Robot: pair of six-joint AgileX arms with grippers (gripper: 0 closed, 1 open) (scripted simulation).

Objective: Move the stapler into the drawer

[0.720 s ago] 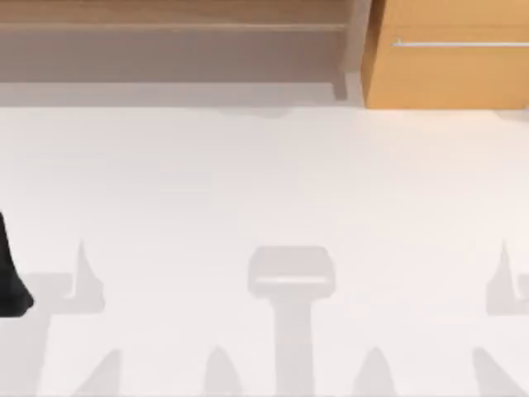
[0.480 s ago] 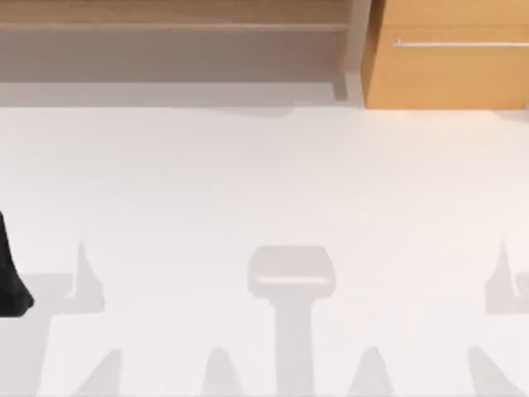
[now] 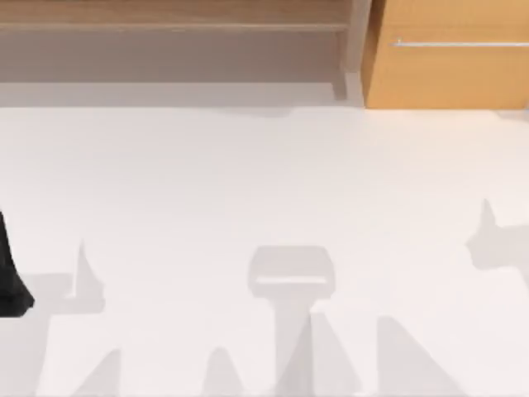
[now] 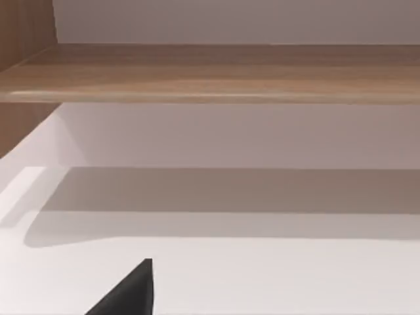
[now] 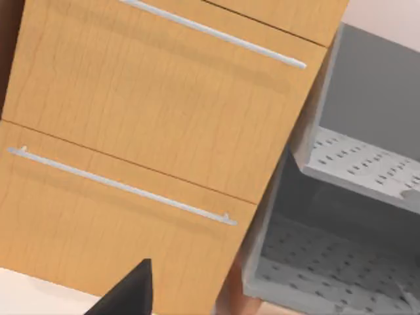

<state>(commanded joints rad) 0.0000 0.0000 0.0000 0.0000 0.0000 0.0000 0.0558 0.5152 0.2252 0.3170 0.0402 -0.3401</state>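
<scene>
Two dark wedges mark the grippers up close: the left gripper (image 4: 131,294) at the edge of its wrist view, the right gripper (image 5: 128,294) at the edge of its own. Whether either is apart or together cannot be told. In the top view the left arm (image 3: 10,281) sits low at the left edge of the white table (image 3: 248,182). Farther back, at the far right of the table, stands the drawer (image 3: 450,78): a light orange wooden front, shut, with a thin silver handle (image 3: 459,43). The brown shelf (image 3: 165,25) runs along the far left. The right wrist view adds a second orange front (image 5: 170,98) stacked against the first and a grey perforated rack (image 5: 354,164) beside them.
</scene>
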